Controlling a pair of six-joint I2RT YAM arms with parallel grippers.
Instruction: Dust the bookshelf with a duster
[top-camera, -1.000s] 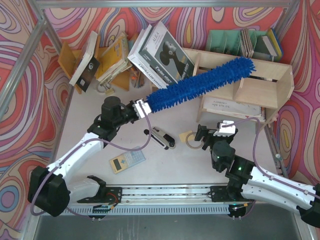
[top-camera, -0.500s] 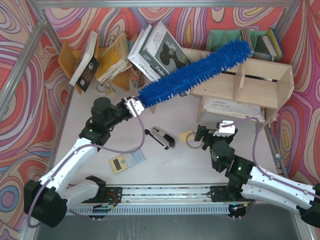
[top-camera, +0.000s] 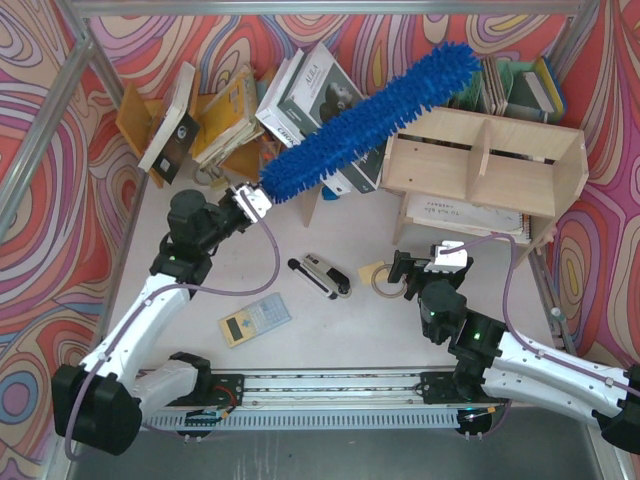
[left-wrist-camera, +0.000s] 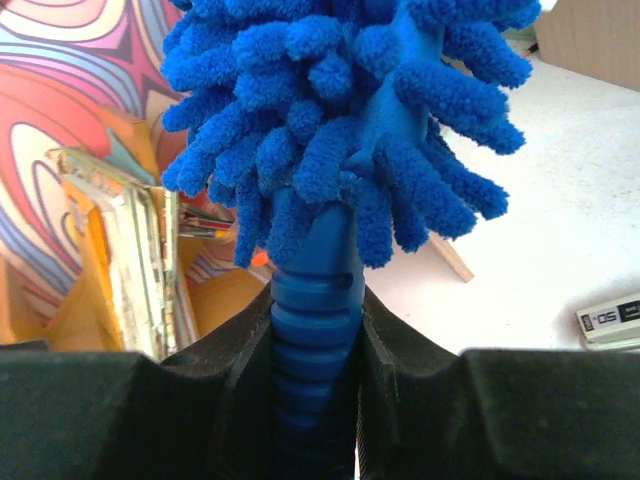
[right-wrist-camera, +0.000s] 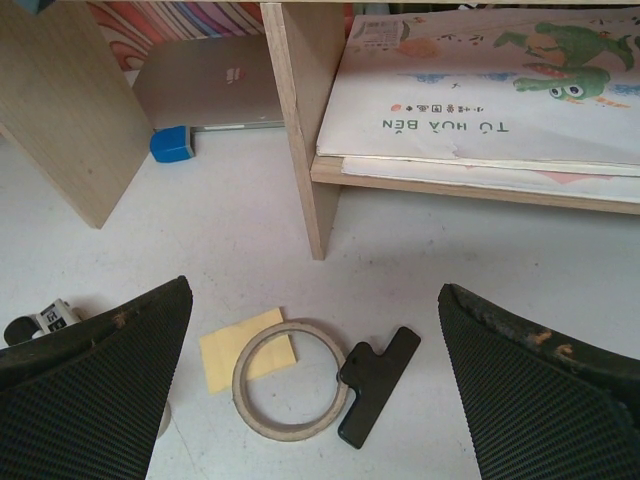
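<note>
seeing the left gripper (top-camera: 247, 203) clamped tight on the duster (top-camera: 365, 115). showing fingers (left-wrist-camera: 240, 390) pressed against both sides of the ribbed dark-blue handle in the left wrist view. held clear of the table (top-camera: 360, 335), with the fluffy blue brush angled up and to the right from the handle. crossing over the leaning books (top-camera: 325, 95), ending with the tip near the mint-green file holder (top-camera: 448, 82) at the back. sitting over the back-left corner of the bookshelf (top-camera: 480, 165); can't tell whether touching the top board or just above it.

finding the right gripper (right-wrist-camera: 312, 300) with fingers spread wide, gripping nothing. parked well above the table, just in front of the bookshelf's lower left upright. looking down from the right wrist at a wooden ring (right-wrist-camera: 241, 380), partly overlapping a yellow note (right-wrist-camera: 232, 347), with a black clip (right-wrist-camera: 378, 385) touching the ring's right side. showing a picture book (right-wrist-camera: 480, 100) lying flat on the bookshelf's bottom board, crocodile drawing on the cover.

also spotting a calculator (top-camera: 255, 320) and a black-and-white handheld device (top-camera: 322, 276) on the table between the two arms, well apart from either gripper. noting an orange-brown book rack (top-camera: 135, 115) at the back left, tilted, books slumped against it.
</note>
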